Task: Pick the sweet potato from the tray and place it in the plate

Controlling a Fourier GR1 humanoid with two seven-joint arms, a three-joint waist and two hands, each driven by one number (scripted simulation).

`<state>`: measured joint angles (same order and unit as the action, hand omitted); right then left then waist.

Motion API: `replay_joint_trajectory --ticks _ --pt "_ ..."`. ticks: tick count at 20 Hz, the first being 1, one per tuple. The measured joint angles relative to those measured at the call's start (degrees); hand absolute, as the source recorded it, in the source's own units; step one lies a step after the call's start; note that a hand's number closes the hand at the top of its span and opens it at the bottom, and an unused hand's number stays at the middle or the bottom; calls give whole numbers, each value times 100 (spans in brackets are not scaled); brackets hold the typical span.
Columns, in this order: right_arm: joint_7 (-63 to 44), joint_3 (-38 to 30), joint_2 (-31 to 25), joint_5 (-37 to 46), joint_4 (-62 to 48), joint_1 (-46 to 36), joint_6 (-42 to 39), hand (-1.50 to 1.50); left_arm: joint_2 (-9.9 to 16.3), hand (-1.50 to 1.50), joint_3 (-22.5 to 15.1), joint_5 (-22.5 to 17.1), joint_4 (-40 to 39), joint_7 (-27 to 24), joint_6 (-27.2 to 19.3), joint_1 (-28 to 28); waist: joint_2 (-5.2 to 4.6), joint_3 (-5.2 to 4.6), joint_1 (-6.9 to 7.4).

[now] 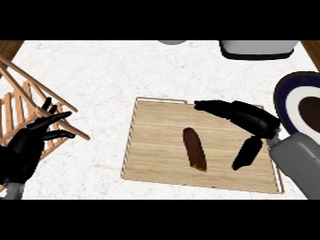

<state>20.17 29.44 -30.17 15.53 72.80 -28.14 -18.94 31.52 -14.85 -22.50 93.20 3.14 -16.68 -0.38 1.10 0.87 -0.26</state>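
Head view: the right hand (249, 123) is held over the right part of the tray (159, 161), its fingers (214, 107) stretched toward the tray's far edge and its thumb (247, 153) pointed down toward the near edge. Fingers and thumb are spread apart, and nothing is held between them. The potato (194, 149) is seen lying flat on the tray, just left of the thumb and nearer than the fingertips, apart from both; it is long and dark brown, with its lighter end turned toward the near edge. The plate (295, 98), with a dark blue rim, a white ring and a brown centre, is found to the right of the right hand, partly hidden by the grey forearm (311, 164). The left hand (24, 145) is seen well to the left of the tray, fingers open and raised, over a wooden rack (10, 79) at the desk's (100, 70) left edge. Two grey vessels are cut off at the far edge.
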Motion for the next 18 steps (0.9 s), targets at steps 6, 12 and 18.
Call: replay_joint_trajectory --ticks 6,12,18 --pt "-667 245 89 616 210 -168 -53 -150 -43 0 137 103 -114 149 -51 -176 -6 0 14" --pt "-1199 555 376 1162 258 -150 -159 -150 -113 0 243 168 -204 127 88 -249 -13 1 39" --pt "-1500 530 587 1400 205 -276 -495 -150 -181 0 350 259 -237 198 209 -306 -26 -8 59"
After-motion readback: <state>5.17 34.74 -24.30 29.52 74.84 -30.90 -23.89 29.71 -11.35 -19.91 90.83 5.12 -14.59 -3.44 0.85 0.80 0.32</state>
